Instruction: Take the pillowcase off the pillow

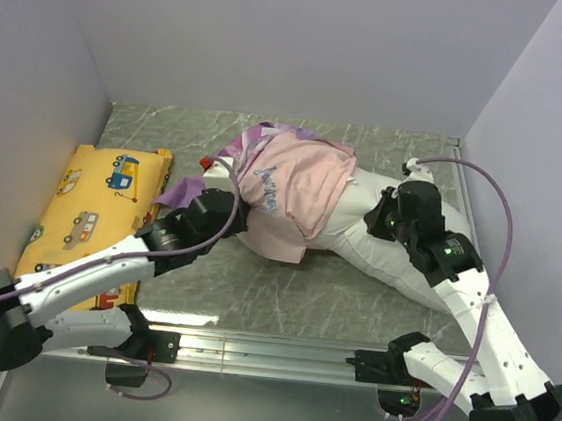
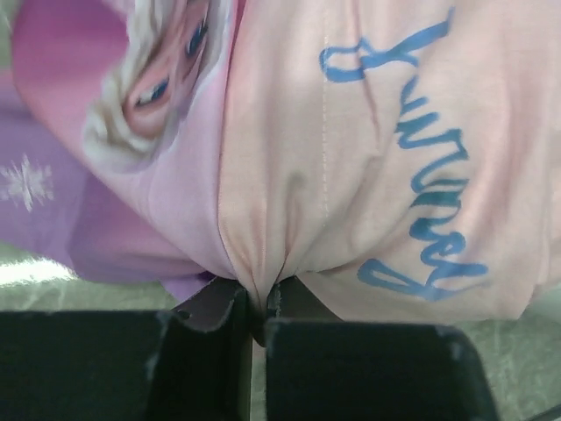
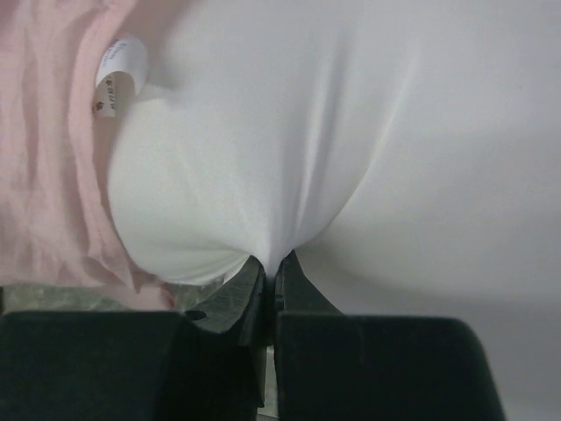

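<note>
Mid-counter, two grips on one bundle: my left jaws are clenched on a pinched fold of the pillowcase (image 1: 289,186), its paler pink side and blue lettering turned outward, while my right jaws are clenched on the bare white cloth of the pillow (image 1: 383,243). The pillow lies slantwise across the counter (image 1: 282,293), its right half already out of the cover and its left half under the bunched pink fabric, whose open hem crosses the pillow near a small tag (image 3: 118,74). I judge the grips are set this way so one side anchors the pillow while the other draws the cover away from it. Room is uneven. Bare marble lies open between the pillow and the near rail, and a strip is free toward the back wall. To my left, the yellow cushion (image 1: 90,213) lies along the side wall, close to the case's purple edge, so a leftward pull has little space.
</note>
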Motion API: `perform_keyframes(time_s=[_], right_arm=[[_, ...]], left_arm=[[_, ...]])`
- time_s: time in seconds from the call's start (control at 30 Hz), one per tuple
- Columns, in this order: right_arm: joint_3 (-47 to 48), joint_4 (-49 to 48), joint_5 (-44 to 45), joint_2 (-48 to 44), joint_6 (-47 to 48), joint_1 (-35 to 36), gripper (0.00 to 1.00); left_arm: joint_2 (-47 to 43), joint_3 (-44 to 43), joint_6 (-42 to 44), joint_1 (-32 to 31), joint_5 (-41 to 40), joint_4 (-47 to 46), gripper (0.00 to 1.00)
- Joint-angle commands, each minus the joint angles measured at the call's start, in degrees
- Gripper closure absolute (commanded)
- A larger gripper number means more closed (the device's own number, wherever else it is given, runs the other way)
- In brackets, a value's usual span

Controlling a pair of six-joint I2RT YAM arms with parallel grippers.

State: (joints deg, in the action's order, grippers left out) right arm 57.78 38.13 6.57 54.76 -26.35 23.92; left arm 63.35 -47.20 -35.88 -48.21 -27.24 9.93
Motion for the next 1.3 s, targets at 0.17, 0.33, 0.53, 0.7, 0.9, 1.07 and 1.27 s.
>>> perform_keyframes(time_s=[0.17,0.33,0.53,0.7,0.9,1.07,1.27], right_arm=[[16.83,2.65,3.63,-1.07,3.59,0.25,1.0],[15.7,-3.83,4.68,14.61,3.5,-0.19,0.91],[14.99,-12.1,-2.07,37.31,3.85,-0.11,0.56],[15.16,-15.81,-6.21,41.47,5.51,0.51,0.36],[19.64,-14.05,-9.55,38.05,9.28,2.44,0.25],[25.01,-8.6,-5.52,36.56,9.48,3.68,0.24],[27.73,-8.33,0.55,30.5,10.43,3.68,0.23]], left_arm=[[-11.42,-21.05,10.91,-9.98,-9.33,9.39,0.99],[0.0,-33.55,11.97,-9.8,-10.27,15.54,0.96],[12.84,-44.21,7.49,2.39,4.28,19.08,0.99],[19.96,-47.37,5.56,6.89,8.96,21.35,1.0],[34.34,-50.44,4.85,15.94,15.2,22.31,0.93],[51.38,-56.14,5.99,17.97,19.94,23.64,0.82],[60.13,-51.08,4.68,17.8,26.72,19.28,0.76]])
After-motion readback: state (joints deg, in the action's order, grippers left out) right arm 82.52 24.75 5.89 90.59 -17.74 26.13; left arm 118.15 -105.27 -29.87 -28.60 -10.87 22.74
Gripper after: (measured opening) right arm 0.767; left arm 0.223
